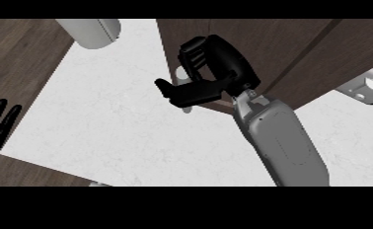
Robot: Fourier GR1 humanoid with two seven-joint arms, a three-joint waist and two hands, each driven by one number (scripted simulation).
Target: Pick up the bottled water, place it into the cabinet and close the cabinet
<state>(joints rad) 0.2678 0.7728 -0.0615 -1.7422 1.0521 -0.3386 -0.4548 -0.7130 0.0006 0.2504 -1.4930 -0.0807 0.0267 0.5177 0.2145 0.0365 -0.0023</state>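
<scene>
Showing two hands: right hand (211,70) with fingers clenched at one cabinet (284,50), left hand (9,117) fingers released.

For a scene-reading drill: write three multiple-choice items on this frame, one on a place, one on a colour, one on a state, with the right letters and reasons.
1. Where does the right hand show?
A. against the dark wooden cabinet
B. at the view's left edge
C. flat on the counter's lower corner

2. What colour is the counter top?
A. black
B. white
C. green

3. How are the left hand's fingers?
A. curled round a cup
C. pinching a plate
B. straight, holding nothing

Answers: 1 A, the black hand overlaps the cabinet's brown front at upper centre. 2 B, the surface between the wooden parts is white with faint marbling. 3 B, only straight black fingers show at the left edge, with nothing in them.
</scene>
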